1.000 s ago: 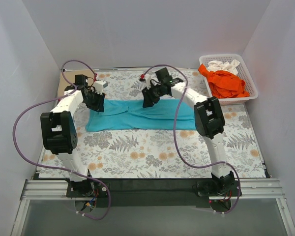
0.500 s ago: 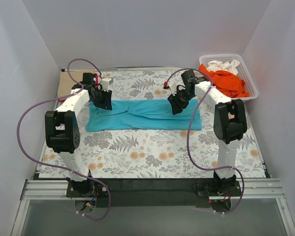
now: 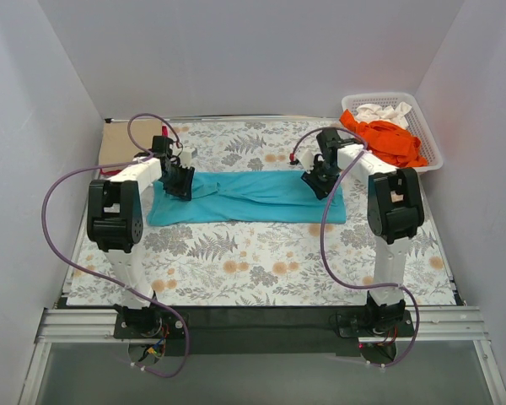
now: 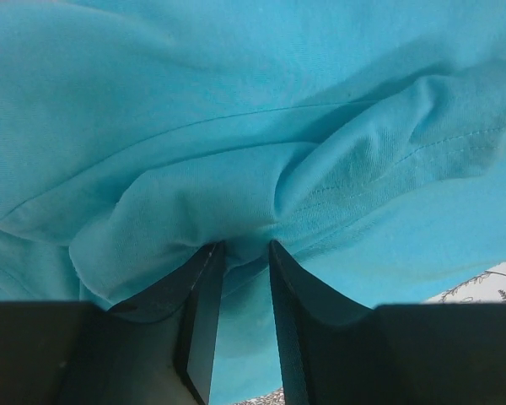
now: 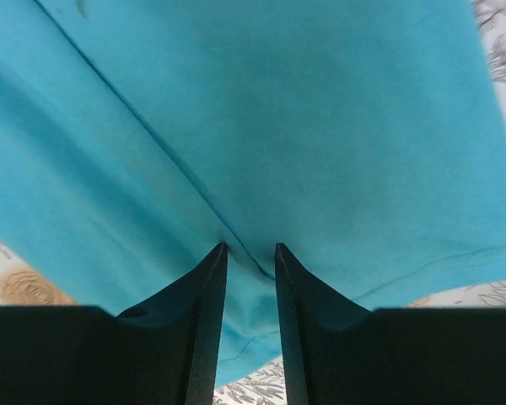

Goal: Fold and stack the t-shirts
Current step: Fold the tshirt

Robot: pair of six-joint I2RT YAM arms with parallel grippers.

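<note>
A turquoise t-shirt point(image 3: 244, 198) lies as a long folded strip across the middle of the floral table cloth. My left gripper point(image 3: 184, 184) is down on its left end. In the left wrist view it point(image 4: 244, 246) is partly open around a bunched fold of the turquoise cloth point(image 4: 236, 126). My right gripper point(image 3: 320, 181) is down on the strip's right end. In the right wrist view its tips point(image 5: 250, 249) press into the cloth point(image 5: 278, 110) with a crease between them. An orange t-shirt point(image 3: 388, 139) and a white one point(image 3: 381, 111) lie crumpled in the basket.
The white lattice basket point(image 3: 392, 95) stands at the back right corner. A flat tan cloth point(image 3: 122, 143) lies at the back left corner, behind the left arm. White walls close in the table on three sides.
Both grippers moved right and came down onto the shirt's ends, the right one travelling from the strip's middle to its right end. The right jaws narrowed. The strip's right end has not moved.
</note>
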